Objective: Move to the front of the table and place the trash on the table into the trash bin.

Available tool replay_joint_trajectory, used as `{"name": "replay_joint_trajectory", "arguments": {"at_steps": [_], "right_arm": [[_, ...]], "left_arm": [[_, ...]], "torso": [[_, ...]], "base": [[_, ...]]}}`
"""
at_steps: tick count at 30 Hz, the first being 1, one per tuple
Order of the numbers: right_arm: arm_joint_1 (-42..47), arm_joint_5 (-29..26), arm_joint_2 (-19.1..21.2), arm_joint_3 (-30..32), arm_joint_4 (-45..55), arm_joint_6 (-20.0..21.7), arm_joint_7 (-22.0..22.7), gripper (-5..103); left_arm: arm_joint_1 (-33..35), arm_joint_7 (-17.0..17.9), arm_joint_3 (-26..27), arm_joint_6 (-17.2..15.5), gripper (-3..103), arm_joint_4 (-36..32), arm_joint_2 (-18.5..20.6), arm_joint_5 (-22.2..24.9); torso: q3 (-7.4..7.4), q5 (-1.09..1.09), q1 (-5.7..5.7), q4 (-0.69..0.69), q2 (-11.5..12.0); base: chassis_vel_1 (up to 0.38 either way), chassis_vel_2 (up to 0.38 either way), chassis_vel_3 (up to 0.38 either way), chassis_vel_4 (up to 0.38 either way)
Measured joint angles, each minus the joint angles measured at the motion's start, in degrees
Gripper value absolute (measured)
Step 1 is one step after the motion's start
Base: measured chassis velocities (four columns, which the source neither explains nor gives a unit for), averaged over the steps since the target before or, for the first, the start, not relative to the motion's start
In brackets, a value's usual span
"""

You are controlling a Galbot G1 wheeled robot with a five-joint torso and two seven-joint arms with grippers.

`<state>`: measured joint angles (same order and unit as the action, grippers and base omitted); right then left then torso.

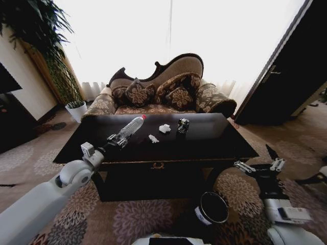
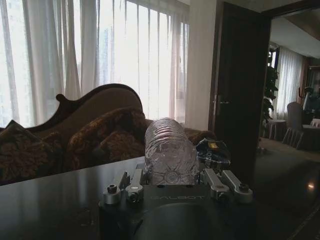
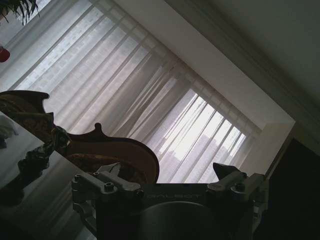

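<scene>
On glossy table (image 1: 214,145), ribbed bottle (image 1: 130,127)

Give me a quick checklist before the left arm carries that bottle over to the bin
1. Left claw closed on the clear ribbed plastic bottle with red cap: ok, fingers flank its base in the left wrist view.
2. Bottle off the glossy dark wooden table: cannot tell.
3. Small round black trash bin open and upright on the carpet below the table front: ok.
4. Right claw open, parked beside the table's right corner, above and beside the bin: ok.
5. Dark shiny can and white paper wads apart from the bottle: ok.
</scene>
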<state>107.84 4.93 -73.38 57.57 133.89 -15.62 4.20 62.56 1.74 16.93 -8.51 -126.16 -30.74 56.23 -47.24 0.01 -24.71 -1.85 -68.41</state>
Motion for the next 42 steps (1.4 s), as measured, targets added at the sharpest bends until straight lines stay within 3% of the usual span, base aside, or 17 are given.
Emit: {"name": "replay_joint_trajectory", "arguments": {"at_steps": [2, 3, 5, 6, 8, 9, 18, 23, 26, 34, 38, 42], "right_arm": [[-0.1, 6.5, -0.2, 0.6, -0.5, -2.4, 0.7, 100], [-0.1, 6.5, -0.2, 0.6, -0.5, -2.4, 0.7, 100], [-0.3, 13.6, -0.2, 2.4, -1.0, -5.6, 1.8, 100], [-0.3, 13.6, -0.2, 2.4, -1.0, -5.6, 1.8, 100], [-1.6, 25.6, -0.7, 4.2, -2.0, -11.1, 5.1, 100], [-2.1, 27.5, -0.9, 4.2, -2.3, -11.9, 5.5, 100], [-2.8, 42.3, -0.7, 5.4, -3.3, -19.6, 7.3, 100], [-2.7, 46.0, -1.2, 5.0, -3.2, -21.1, 8.0, 100], [-2.7, 52.2, -2.6, 3.2, -2.6, -23.0, 8.6, 100], [-3.3, 56.3, -2.2, 0.0, -3.6, -23.3, 8.6, 100], [-3.8, 56.2, -0.7, -0.4, -4.2, -22.6, 8.5, 100], [-4.3, 55.5, 0.6, -0.6, -4.7, -22.0, 8.2, 100]], "left_arm": [[-0.6, 2.0, -1.4, -1.7, 41, -5.1, 0.4, 3.5], [-0.6, 2.0, -1.4, -1.7, 41, -5.1, 0.4, 3.5], [-1.1, 4.1, -4.4, -3.3, 41, -9.3, 1.1, 6.8], [-1.1, 4.1, -4.4, -3.3, 41, -9.3, 1.1, 6.8], [-1.9, 8.3, -10.4, -5.1, 41, -16.1, 2.0, 11.1], [-1.9, 8.7, -11.1, -5.3, 41, -17.1, 2.3, 12.2], [-2.7, 7.0, -13.5, -5.6, 41, -17.6, 4.0, 12.4], [-3.4, 6.0, -13.7, -5.5, 41, -17.5, 4.5, 12.3], [-4.6, 4.8, -15.1, -5.2, 41, -17.4, 4.9, 11.8], [-6.4, 3.2, -16.6, -5.0, 41, -17.2, 5.3, 12.5], [-10.5, 3.0, -18.4, -5.0, 41, -17.2, 4.9, 14.9], [-20.4, 4.2, -23.6, -5.5, 41, -17.2, 1.9, 20.0]], "torso": [[0.00, -0.01, 0.00, 0.00, 0.0], [0.00, -0.01, 0.00, 0.00, 0.0], [0.00, 0.00, 0.00, 0.00, 0.0], [0.00, 0.00, 0.00, 0.00, 0.0], [0.00, -0.01, 0.00, 0.00, 0.0], [0.00, -0.01, 0.00, 0.00, 0.0], [0.00, -0.02, 0.00, 0.00, 0.0], [0.00, -0.01, 0.00, 0.00, 0.0], [0.00, -0.02, 0.00, 0.00, 0.0], [-0.01, -0.01, 0.00, 0.01, 0.0], [-0.01, -0.01, 0.00, 0.01, 0.0], [-0.01, -0.01, 0.00, 0.00, 0.0]], "base": [[0.000, 0.000, 0.000, 0.000], [0.000, 0.000, 0.000, 0.000], [0.000, 0.000, 0.000, 0.000], [0.000, 0.000, 0.000, 0.000], [0.000, 0.000, 0.000, 0.000], [0.000, 0.000, 0.000, 0.000], [0.000, 0.000, 0.000, 0.000], [0.000, 0.000, 0.000, 0.000], [0.000, 0.000, 0.000, 0.000], [0.000, 0.000, 0.000, 0.000], [0.000, 0.000, 0.000, 0.000], [0.000, 0.000, 0.000, 0.000]]}}
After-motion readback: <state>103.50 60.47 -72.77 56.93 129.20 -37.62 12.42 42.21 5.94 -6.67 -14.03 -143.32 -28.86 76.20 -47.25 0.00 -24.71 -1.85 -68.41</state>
